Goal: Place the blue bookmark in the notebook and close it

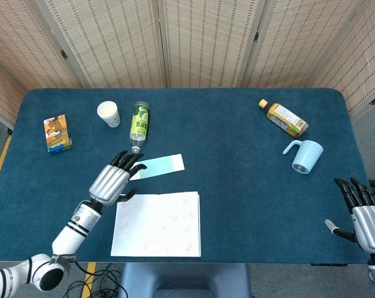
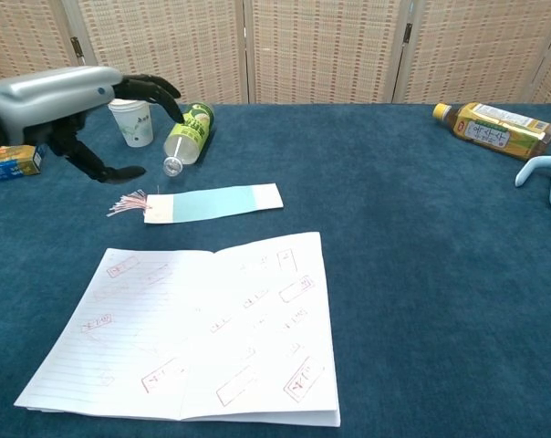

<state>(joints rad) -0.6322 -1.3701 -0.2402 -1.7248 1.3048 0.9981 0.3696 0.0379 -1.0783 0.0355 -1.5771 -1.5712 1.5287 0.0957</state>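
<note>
Notebook [image 1: 156, 225] lies open and flat at lower centre of the head view, near the table's [image 1: 237, 186] front edge. Pages are lined, with small red stamped marks; in the chest view the notebook [image 2: 198, 333] fills the lower left.

Bookmark [image 1: 156, 167] lies flat on the table just above the notebook in the head view, apart from it. It is a pale blue strip with white ends. A pink tassel [image 2: 126, 203] trails from its left end in the chest view, where the bookmark [image 2: 213, 202] sits left of centre.

Left hand [image 1: 115, 178] is over the table left of centre in the head view, above the bookmark's left end and the notebook's upper left corner. Its dark fingers [image 1: 126, 160] are spread apart and reach toward the bookmark; it holds nothing. In the chest view the same hand [image 2: 70, 109] shows at upper left, raised above the tassel, thumb [image 2: 102, 168] pointing down toward it. No fingertip touches the bookmark.

Right hand [image 1: 364, 217] is at the lower right edge of the head view, by the table's right edge, fingers apart, holding nothing.

Other items:
- green bottle [image 1: 139, 124] on its side, upper left, just above the left hand
- paper cup [image 1: 108, 113] upright, left of the green bottle
- small box [image 1: 56, 132] at far left
- amber bottle [image 1: 284, 118] on its side, upper right
- light blue mug [image 1: 305, 156] on its side, below the amber bottle
</note>
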